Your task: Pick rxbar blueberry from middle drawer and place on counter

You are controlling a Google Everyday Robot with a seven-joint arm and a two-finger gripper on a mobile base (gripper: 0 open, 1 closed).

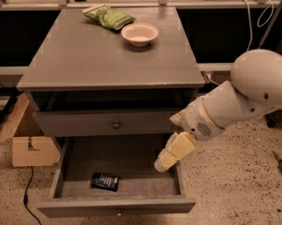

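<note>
1. The gripper (162,162) hangs above the right side of the pulled-out middle drawer (122,156), angled down and to the left. It is open.
2. The blue snack bar (105,181) lies flat on the drawer floor, front left, well apart from the gripper.
3. The white arm (234,102) reaches in from the right, past the cabinet's right front corner.
4. The upper drawer front (140,123), with its dark knob, is closed.
5. On the counter (84,60), a pale bowl (139,33) and a green bag (107,17) sit near the back edge.
6. A cardboard box (28,144) stands on the floor left of the cabinet.
</note>
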